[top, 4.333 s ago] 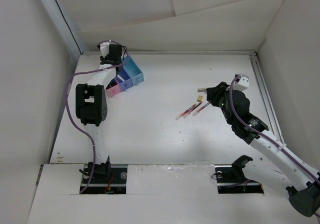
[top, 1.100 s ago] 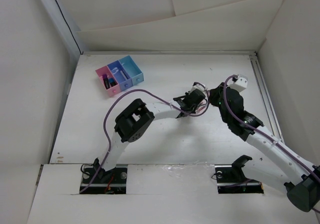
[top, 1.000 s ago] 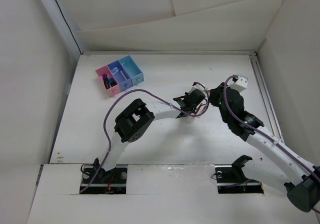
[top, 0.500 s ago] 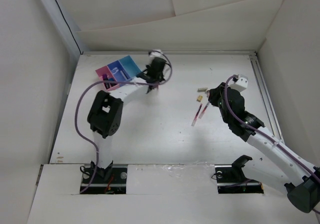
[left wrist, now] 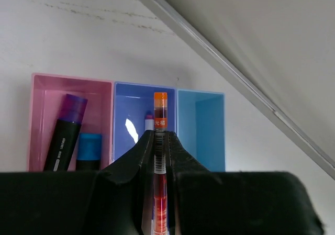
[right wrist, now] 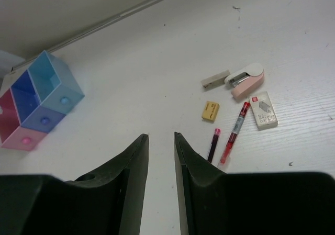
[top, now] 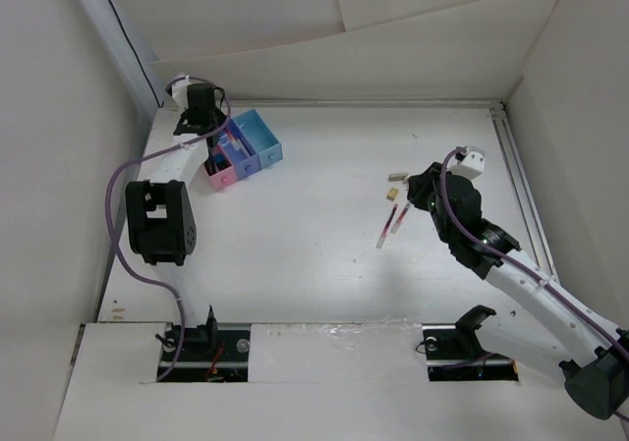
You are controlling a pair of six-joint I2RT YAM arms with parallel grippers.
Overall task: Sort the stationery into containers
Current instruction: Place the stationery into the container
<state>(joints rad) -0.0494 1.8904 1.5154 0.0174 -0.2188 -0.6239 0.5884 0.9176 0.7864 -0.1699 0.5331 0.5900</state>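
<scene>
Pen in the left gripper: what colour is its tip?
Orange, on the pen; best in left wrist view.

boxes [top: 263, 138] far left, two pens [top: 400, 217] centre-right, erasers [top: 392, 193] just behind them

white table [top: 314, 264] carries three joined boxes [top: 261, 142], two pens [right wrist: 234, 133], perhaps erasers [right wrist: 211, 111].

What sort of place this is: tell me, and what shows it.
Likely a robot test cell: white panels boxing in a white table, left arm and right arm bolted at its near edge, small sorting boxes.
</scene>
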